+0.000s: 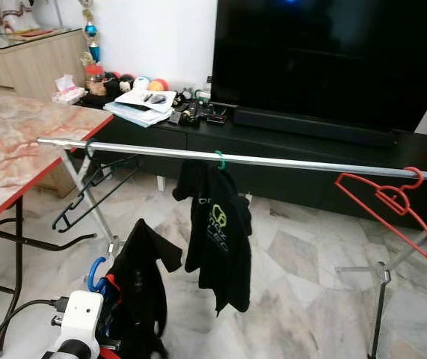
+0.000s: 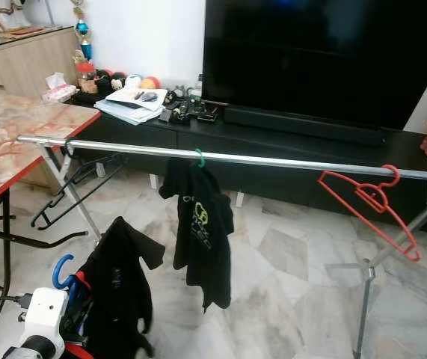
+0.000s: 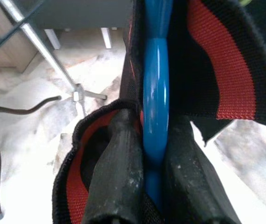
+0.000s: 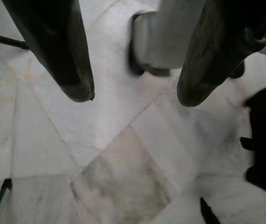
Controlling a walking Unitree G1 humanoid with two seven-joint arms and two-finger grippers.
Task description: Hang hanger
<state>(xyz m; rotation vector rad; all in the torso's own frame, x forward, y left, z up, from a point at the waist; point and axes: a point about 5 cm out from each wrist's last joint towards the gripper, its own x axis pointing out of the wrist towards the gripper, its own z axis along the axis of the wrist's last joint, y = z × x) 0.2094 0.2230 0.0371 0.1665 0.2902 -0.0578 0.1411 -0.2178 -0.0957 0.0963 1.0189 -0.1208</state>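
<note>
In the left eye view, a long silver metal clothes rail (image 1: 273, 160) runs across the room in front of a low black TV cabinet (image 1: 325, 153) and a large black television (image 1: 333, 60). A black T-shirt with green print (image 1: 217, 232) hangs from the rail on a green hook. A bare red plastic hanger (image 1: 392, 206) hangs tilted near the rail's right end, and a black wire hanger (image 1: 93, 191) hangs tilted near its left end. At the left stands a marble-patterned desk with a red edge (image 1: 19, 149). Low at the left, the left arm holds up a blue plastic hanger (image 1: 96, 273) carrying a black garment with red trim (image 1: 138, 299); it sits below the rail, well apart from it. The floor is pale marble tile (image 1: 303, 262).

In the right eye view, the same scene appears, with the blue hook beside the white wrist housing (image 2: 45, 314).

In the left wrist view, the left end effector (image 3: 153, 186) is clenched on the blue hanger's neck, its black fingers (image 3: 116, 172) pressed against either side with the garment's collar bunched around them.

In the right wrist view, the right end effector (image 4: 133, 95) hangs released above the floor tiles, its two fingers spread apart.
</note>
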